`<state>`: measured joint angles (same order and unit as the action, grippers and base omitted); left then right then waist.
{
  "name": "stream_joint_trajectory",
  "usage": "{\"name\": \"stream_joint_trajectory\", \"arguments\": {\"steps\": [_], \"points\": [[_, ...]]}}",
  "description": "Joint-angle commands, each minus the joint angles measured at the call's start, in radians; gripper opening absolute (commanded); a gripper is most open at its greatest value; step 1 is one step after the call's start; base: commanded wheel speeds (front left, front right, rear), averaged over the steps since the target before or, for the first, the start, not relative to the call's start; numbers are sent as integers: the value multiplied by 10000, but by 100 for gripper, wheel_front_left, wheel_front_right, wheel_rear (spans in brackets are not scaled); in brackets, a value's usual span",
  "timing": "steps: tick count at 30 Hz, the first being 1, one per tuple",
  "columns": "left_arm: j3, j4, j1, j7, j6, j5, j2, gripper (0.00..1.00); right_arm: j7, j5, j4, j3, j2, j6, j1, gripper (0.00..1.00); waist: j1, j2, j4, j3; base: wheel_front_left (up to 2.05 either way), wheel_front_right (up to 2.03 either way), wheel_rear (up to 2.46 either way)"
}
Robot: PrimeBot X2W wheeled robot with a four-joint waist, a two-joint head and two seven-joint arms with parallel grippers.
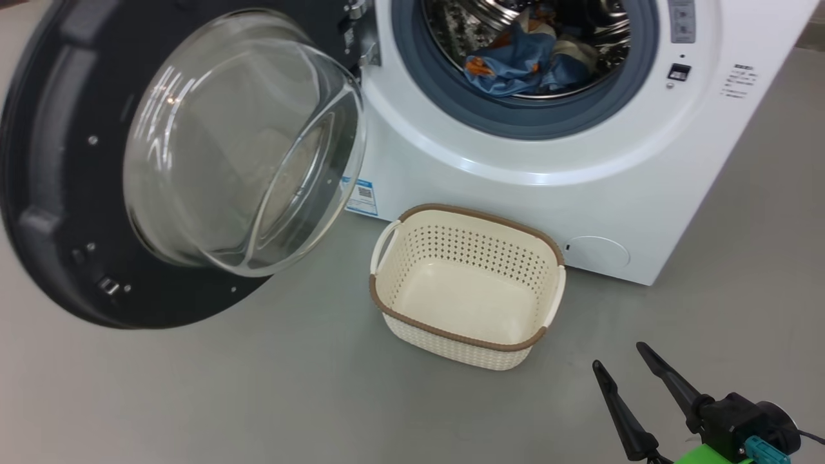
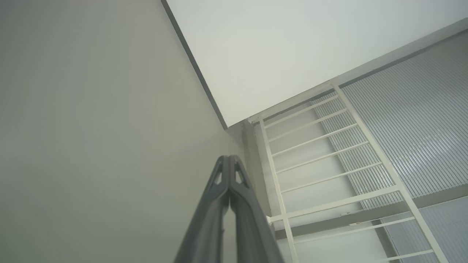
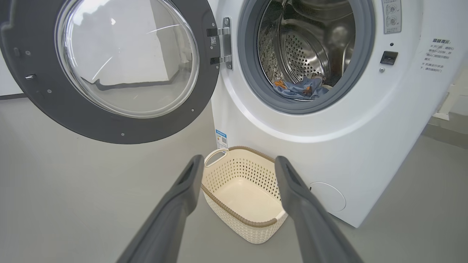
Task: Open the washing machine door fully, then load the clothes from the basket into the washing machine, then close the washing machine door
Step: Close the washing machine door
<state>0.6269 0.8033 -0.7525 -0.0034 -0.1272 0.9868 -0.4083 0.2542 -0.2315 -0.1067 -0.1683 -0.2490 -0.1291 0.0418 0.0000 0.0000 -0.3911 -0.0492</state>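
Note:
The white washing machine [image 1: 567,193] [image 3: 373,138] stands with its black round door [image 1: 58,193] [image 3: 109,124] swung wide open to the left. Blue clothes with orange print [image 1: 522,61] [image 3: 299,89] lie inside the steel drum. The cream basket [image 1: 467,287] [image 3: 243,197] sits on the floor in front of the machine with nothing in it. My right gripper [image 1: 619,357] [image 3: 237,162] hovers open, low and to the right of the basket, holding nothing. My left gripper [image 2: 229,160] is shut on nothing, pointing at a wall corner away from the machine.
Grey floor [image 1: 193,399] spreads around the basket and under the open door. A blue label sticker [image 1: 362,196] and a round filter cover [image 1: 596,252] sit low on the machine's front. In the left wrist view a white railing [image 2: 329,175] stands by a ribbed wall.

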Motion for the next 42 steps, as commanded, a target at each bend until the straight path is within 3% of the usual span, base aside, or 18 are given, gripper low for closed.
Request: {"name": "stream_joint_trajectory", "arguments": {"steps": [1,14,29,42], "points": [[77,-98,-295,106,80,105,-708,0,76,-93,194,-232,-162,-16,-15,100,0,0,211,13,0,0,0],[185,1277,-1564,822,744,889,-803,0,76,-180,144,-364,-370,-16,-68,100,0,0,874,-247,0,0,0],[256,2148,-1795,1358,1431,1313,-808,0,76,-296,198,-262,-706,-16,-90,100,0,0,1430,-632,0,0,0],[-98,2884,-1894,3164,1814,1561,-726,0,76,-360,260,-201,-923,-16,-109,100,0,0,1462,-793,0,0,0]]}}
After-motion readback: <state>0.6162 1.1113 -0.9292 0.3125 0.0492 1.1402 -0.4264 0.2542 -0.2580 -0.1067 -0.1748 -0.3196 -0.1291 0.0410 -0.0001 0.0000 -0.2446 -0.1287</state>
